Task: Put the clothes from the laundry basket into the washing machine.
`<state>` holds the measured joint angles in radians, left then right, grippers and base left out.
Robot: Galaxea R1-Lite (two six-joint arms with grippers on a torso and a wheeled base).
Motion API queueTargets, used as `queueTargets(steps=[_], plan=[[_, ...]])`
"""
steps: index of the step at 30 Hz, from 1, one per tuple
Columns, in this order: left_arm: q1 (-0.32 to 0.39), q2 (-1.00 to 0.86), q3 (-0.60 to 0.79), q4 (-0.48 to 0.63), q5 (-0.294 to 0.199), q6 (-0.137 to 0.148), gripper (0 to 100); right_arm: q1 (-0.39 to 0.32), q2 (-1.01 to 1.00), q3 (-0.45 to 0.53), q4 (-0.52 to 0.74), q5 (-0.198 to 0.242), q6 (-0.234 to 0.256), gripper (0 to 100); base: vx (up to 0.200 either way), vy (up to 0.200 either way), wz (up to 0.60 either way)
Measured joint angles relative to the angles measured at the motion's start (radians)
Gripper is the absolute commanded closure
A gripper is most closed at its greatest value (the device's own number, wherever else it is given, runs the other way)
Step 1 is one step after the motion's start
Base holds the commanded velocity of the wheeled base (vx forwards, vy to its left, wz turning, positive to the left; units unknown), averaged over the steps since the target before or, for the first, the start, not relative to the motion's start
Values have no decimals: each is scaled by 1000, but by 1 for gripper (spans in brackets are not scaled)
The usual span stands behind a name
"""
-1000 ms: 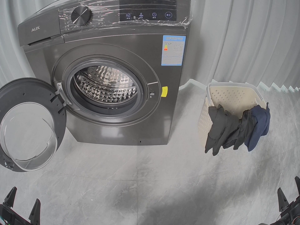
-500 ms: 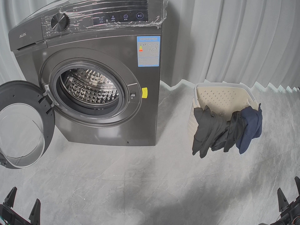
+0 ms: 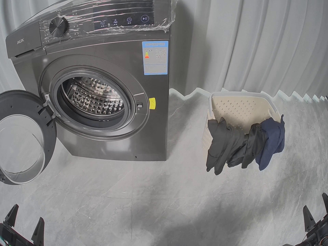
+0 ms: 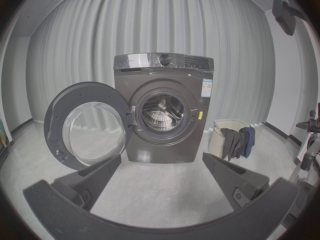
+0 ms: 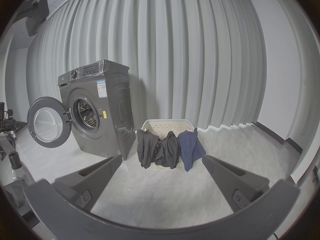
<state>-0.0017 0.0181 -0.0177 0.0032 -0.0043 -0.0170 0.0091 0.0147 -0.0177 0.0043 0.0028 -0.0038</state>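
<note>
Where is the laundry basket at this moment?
In the head view, the laundry basket stands on the floor, right of the washing machine, with clothes draped over its near rim.

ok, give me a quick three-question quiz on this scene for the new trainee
1. True or false: the door of the washing machine is shut.
2. Where are the clothes? A, inside the drum. B, draped over the front rim of the basket. C, spread flat on the floor.
3. Fill in: the left tool and the right tool are both ____ and hold nothing.

Key: 1 false, the door stands wide open. 2 B. 3 open.
</note>
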Motion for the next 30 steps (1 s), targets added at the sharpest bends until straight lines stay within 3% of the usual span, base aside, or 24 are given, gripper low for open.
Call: queueTargets(steps=[6, 21, 30], plan=[[0, 0, 0, 0, 0, 0, 0, 0, 0, 0, -1, 0, 0, 0, 0, -200, 0], [0, 0, 0, 0, 0, -2, 0, 1, 1, 0, -1, 0, 0, 0, 0, 0, 0], [0, 0, 0, 0, 0, -2, 0, 0, 1, 0, -1, 0, 0, 0, 0, -200, 0]])
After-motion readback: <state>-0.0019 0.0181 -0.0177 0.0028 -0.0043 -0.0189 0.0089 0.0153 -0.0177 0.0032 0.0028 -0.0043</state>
